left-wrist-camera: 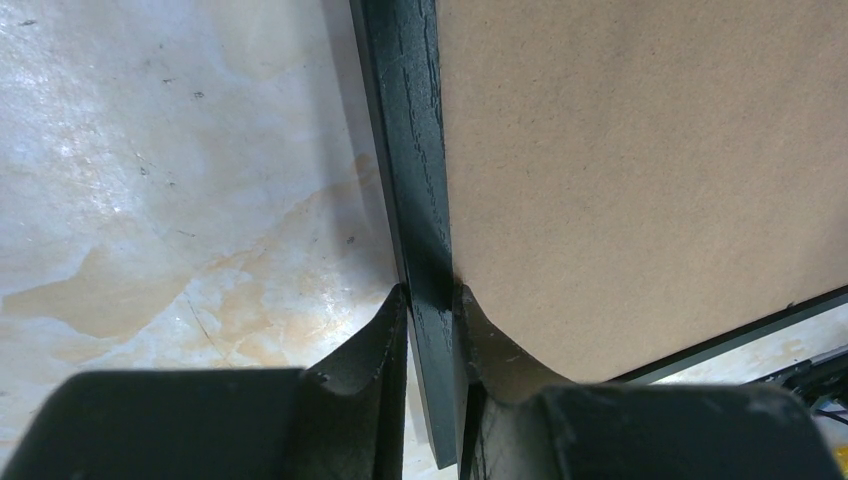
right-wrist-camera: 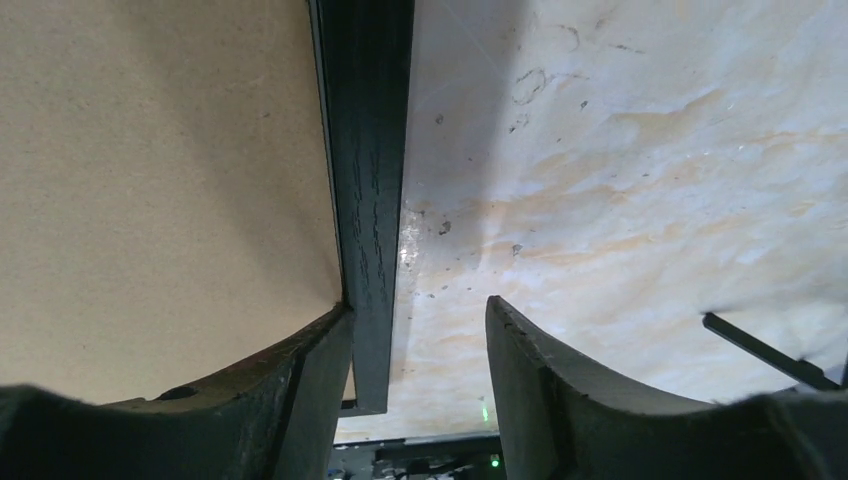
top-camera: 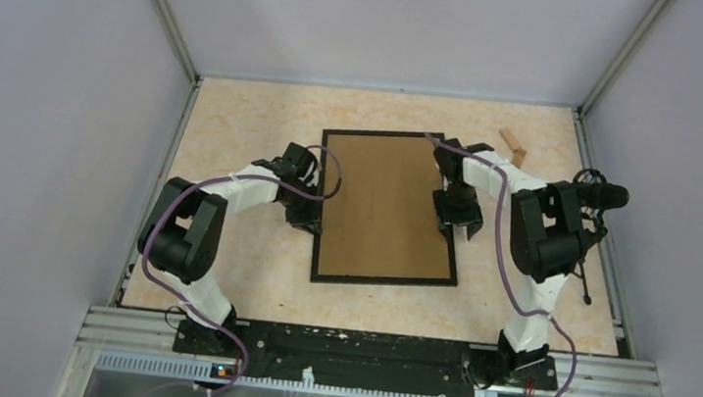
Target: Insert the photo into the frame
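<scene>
The frame (top-camera: 383, 281) lies back-up in the middle of the counter (top-camera: 237, 127), with its brown board (top-camera: 387, 202) facing the overhead camera and a thin black rail running all round it. The photo is not visible in any view. It may be under the board already, but nothing here shows that.

The left end effector (left-wrist-camera: 432, 295) is clamped on the frame's left rail, one finger against the outer face and the other on the board side. The right end effector (right-wrist-camera: 420, 310) straddles the right rail with its fingers apart. The inner finger is at the seam of board and rail, and the outer one stands off over bare counter. Whether the frame rests flat or is raised a little at the left is hard to tell from these angles.

The frame looks stiff and fairly light, but it is broad, so a hold on one rail alone would probably let it swing or twist. Gripping both long rails near their middles, as the arms are placed now, looks the steadier way to carry it. The rail is narrow and its painted, grained surface may be slick, so each finger pair should sit square across it rather than pinch a corner. The board is thin and may only be lightly held in place, so pressing on it near the seam could pop or bow it. If there is glass on the hidden face, the frame should be set down gently.
</scene>
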### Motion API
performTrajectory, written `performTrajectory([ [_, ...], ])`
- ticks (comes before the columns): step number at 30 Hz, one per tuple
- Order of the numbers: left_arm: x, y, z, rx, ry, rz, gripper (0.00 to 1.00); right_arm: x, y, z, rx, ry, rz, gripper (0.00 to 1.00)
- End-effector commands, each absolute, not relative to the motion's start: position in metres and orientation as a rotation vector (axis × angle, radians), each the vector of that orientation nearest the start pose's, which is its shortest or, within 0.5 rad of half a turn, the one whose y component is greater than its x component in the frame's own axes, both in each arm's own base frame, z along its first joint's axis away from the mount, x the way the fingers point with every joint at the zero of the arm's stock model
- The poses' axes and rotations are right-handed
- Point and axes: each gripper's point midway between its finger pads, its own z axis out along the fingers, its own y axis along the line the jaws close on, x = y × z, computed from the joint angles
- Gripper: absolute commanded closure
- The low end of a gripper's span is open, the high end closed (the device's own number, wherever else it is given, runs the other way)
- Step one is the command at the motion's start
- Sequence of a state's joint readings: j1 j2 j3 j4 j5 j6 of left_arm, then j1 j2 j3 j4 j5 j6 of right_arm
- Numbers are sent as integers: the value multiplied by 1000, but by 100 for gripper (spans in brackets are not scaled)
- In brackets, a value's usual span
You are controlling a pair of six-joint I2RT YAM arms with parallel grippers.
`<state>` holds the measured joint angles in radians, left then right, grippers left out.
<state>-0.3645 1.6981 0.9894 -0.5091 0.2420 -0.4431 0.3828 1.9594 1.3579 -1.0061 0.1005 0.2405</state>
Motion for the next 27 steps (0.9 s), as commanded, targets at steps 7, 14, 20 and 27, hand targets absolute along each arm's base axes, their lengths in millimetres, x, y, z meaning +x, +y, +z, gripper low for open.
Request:
performTrajectory([
  [7,284,-136,-13,-7,2900,-246,100,352,177,54,-122,2840,499,35],
  [14,285,-136,-13,-5,2898,-250,100,393,134,90,-15,2753,482,44],
  [20,285,-135,-13,3,2897,-237,100,422,121,78,24,2725,408,56],
  [27,286,-135,-12,7,2892,-239,100,434,121,54,1,2779,383,64],
])
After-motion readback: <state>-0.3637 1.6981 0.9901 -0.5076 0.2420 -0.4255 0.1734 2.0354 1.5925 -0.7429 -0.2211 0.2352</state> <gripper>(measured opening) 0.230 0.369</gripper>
